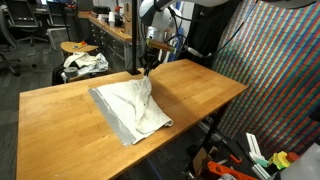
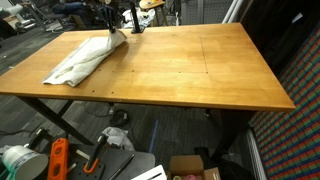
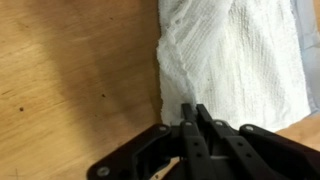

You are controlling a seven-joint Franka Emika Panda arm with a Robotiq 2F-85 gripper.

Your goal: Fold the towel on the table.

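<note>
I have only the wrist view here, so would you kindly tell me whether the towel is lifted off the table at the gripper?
Observer: Yes. In an exterior view the gripper pinches the towel into a raised peak, while the rest lies on the table.
Operator: Thank you. Where on the table does it sit?
Observer: Across its depth, from near the far edge almost to the near edge, as both exterior views show.
Operator: Is any other cloth close by?
Observer: Only a white-and-dark cloth bundle, off the table beyond its far edge and apart from the towel.
</note>
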